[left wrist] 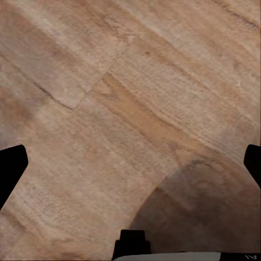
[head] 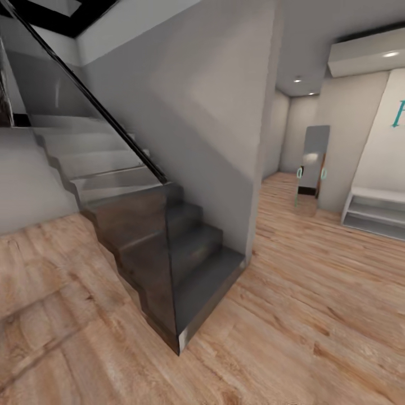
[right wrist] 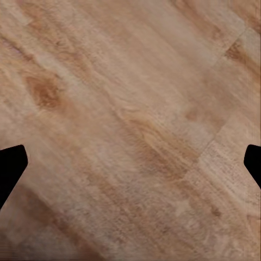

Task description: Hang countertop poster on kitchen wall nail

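The poster and the kitchen countertop are out of view. My left gripper (left wrist: 130, 163) is open, its black fingertips (left wrist: 12, 168) wide apart at the picture's edges over bare wooden floor. My right gripper (right wrist: 130, 163) is open too, its fingertips (right wrist: 11, 166) equally far apart above the floorboards, with nothing between them.
A dark grey staircase (head: 169, 253) with a glass side panel and a black handrail (head: 90, 95) rises ahead on the left. A grey wall (head: 225, 140) flanks it. To the right a wooden-floored hallway (head: 315, 270) leads past a standing mirror (head: 312, 163) and a white low shelf (head: 374, 211); teal wall lettering (head: 398, 112) shows at the edge.
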Controlling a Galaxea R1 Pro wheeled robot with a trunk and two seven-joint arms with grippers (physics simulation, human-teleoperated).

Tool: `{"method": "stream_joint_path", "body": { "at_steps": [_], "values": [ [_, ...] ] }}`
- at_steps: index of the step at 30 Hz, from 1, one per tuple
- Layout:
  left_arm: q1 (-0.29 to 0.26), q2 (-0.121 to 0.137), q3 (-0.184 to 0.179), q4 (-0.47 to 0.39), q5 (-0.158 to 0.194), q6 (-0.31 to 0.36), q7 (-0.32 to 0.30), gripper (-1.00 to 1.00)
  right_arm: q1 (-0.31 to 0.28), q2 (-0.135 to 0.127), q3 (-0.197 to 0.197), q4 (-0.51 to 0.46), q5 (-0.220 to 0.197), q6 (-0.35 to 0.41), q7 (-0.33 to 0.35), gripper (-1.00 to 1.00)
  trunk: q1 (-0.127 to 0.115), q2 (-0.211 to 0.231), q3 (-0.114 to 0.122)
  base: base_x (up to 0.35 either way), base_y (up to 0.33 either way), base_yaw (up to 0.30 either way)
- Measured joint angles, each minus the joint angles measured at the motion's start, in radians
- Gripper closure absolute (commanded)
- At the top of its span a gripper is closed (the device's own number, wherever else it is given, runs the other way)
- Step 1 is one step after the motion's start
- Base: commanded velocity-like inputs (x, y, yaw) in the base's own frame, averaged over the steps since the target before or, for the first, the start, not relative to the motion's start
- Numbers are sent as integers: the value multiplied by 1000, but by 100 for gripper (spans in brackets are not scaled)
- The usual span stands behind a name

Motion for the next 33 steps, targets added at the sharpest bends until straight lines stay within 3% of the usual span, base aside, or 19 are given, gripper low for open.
{"method": "stream_joint_path", "body": {
  "at_steps": [16, 33],
  "values": [
    [0, 0, 1, 0, 0, 1, 0, -100, 0, 0, 0, 0, 0, 0, 0, -100, 0, 0, 0, -250, 197, 294],
    [0, 0, 1, 0, 0, 1, 0, -100, 0, 3, 0, 3, 0, 0, -1, -100, 0, 0, 0, -23, 19, 294]
  ]
}}
